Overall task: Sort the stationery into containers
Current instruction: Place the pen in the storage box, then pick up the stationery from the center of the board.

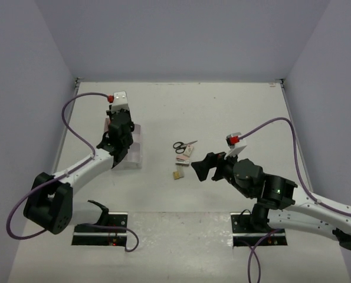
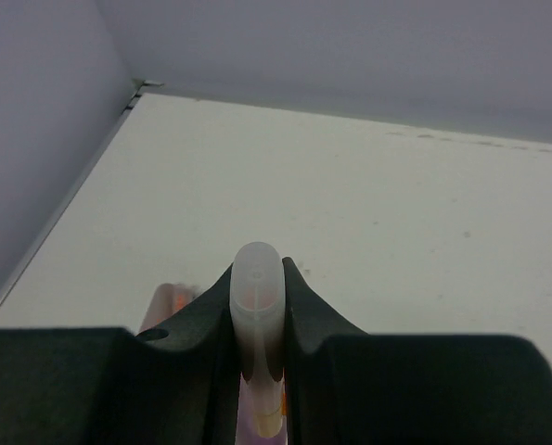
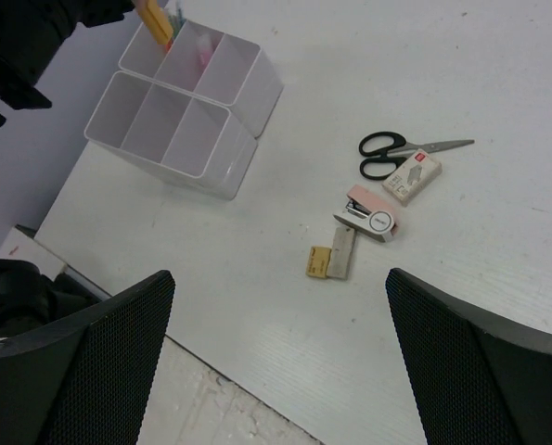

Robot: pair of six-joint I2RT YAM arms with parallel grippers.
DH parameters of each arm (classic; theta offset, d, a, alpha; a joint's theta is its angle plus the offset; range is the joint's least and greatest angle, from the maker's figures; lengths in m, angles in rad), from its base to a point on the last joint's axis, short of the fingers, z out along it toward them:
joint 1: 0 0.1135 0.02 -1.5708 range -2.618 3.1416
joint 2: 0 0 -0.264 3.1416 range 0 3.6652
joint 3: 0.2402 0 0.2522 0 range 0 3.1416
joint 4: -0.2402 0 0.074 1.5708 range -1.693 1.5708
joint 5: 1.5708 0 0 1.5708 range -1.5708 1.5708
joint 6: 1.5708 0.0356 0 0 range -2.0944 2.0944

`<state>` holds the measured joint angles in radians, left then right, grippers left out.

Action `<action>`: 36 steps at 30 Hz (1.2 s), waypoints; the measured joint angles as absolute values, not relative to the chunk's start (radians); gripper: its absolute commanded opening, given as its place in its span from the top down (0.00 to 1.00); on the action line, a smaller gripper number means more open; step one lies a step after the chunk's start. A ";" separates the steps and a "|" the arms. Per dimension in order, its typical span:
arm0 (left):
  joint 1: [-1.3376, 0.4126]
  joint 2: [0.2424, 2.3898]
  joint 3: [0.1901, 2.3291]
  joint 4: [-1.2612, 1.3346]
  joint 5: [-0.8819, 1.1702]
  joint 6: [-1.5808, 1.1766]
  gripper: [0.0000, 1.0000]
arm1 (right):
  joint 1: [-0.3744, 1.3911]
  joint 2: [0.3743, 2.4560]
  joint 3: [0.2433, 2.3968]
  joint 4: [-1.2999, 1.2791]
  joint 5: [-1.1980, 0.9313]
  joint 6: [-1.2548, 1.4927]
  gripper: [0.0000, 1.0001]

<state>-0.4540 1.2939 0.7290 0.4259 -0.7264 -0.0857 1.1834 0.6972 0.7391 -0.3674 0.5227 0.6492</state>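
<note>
Closest to the lens, your left tool (image 2: 257, 273) is clenching a marker (image 2: 257, 311) by its cloudy cap, with orange showing through. In the right wrist view its orange body is hanging at the far corner compartment of the clear organiser box (image 3: 215, 171). A pink item (image 3: 203, 51) is standing in what seems the neighbouring compartment.

You are doing this step well if you are lowering the marker straight down, clear of the dividers. Be loosening the fingers only once it is sitting deep. The box looks light and is likely to slide if nudged.

Your right tool (image 3: 277, 278) is gaping wide and gripping nothing, hovering over the tabletop (image 3: 498, 241). Below it are lying the scissors (image 3: 387, 153), a white-and-red box (image 3: 413, 176), a pink-and-white piece (image 3: 373, 213) and tan erasers (image 3: 329, 258), all well apart from the organiser.
</note>
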 measured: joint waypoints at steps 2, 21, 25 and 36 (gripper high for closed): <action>-0.435 1.334 0.687 0.486 -0.761 -0.065 1.00 | 1.183 0.662 0.716 -0.379 0.522 0.652 0.01; -0.432 1.415 0.578 0.619 -0.841 -0.198 0.27 | 1.182 0.673 0.666 -0.406 0.506 0.647 0.01; -0.432 1.389 0.580 0.544 -0.852 -0.261 0.06 | 1.180 0.678 0.669 -0.405 0.504 0.647 0.01; -0.432 1.078 0.770 0.105 -0.838 -0.457 0.00 | 1.021 0.884 0.736 -0.416 0.410 0.680 0.01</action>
